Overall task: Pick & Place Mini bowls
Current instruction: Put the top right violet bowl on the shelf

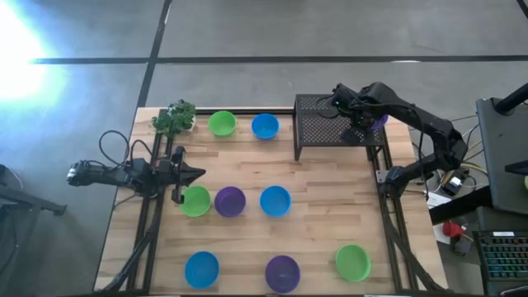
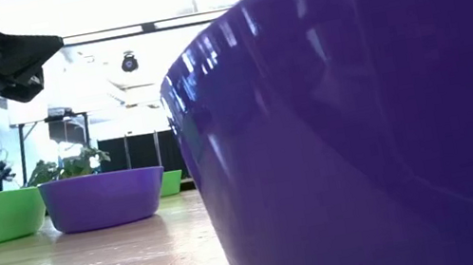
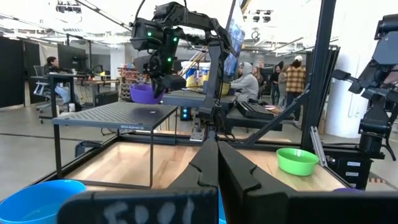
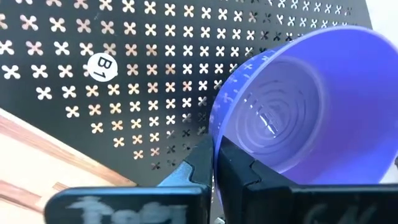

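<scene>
The right hand (image 4: 214,163) is clamped on the rim of a purple mini bowl (image 4: 292,102), one finger inside the wall and one outside, the bowl tipped so its mouth faces the wrist camera. From above, the same hand (image 1: 360,121) holds that bowl (image 1: 378,120) over the right edge of the black perforated stand (image 1: 318,124) at the far right of the bench (image 1: 322,177). The right wrist view alone shows the stand's cross-shaped holes and a round white label reading B1 (image 4: 102,65); the left wrist view shows the bowl (image 3: 144,93) raised just above the stand's top (image 3: 112,115).

The left hand (image 1: 176,175) hovers at the bench's left side with its fingers together, just beside a green bowl (image 1: 195,201).

Eight more bowls sit mouth-up on the bench, nothing visible in any of them: green (image 1: 222,124) and blue (image 1: 265,126) at the far edge, the green one, purple (image 1: 230,201) and blue (image 1: 275,200) across the middle, and blue (image 1: 201,269), purple (image 1: 282,273) and green (image 1: 352,261) along the near edge. A small leafy plant (image 1: 174,117) stands in the far left corner. The low view is mostly filled by the wall of the near purple bowl (image 2: 380,128).
</scene>
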{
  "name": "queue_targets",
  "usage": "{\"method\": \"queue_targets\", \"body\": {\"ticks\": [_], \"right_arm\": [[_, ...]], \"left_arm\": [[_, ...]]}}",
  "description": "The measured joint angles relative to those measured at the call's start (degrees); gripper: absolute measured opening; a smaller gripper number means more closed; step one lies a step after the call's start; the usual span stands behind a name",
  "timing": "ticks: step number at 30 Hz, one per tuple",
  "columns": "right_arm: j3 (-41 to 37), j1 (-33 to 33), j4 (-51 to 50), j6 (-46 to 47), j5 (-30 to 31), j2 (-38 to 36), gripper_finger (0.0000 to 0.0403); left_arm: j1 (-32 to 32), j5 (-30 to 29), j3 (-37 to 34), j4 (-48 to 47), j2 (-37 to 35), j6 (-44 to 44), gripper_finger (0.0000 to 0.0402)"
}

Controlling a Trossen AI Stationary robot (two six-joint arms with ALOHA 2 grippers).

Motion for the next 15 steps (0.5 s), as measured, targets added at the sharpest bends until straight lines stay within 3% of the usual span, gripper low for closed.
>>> {"method": "queue_targets", "body": {"ticks": [15], "right_arm": [[-3.7,0.0,0.6,-0.2,0.4,-0.2,0.0009]], "left_arm": [[0.0,0.1,0.0,0.1,0.0,-0.5,0.0000]]}}
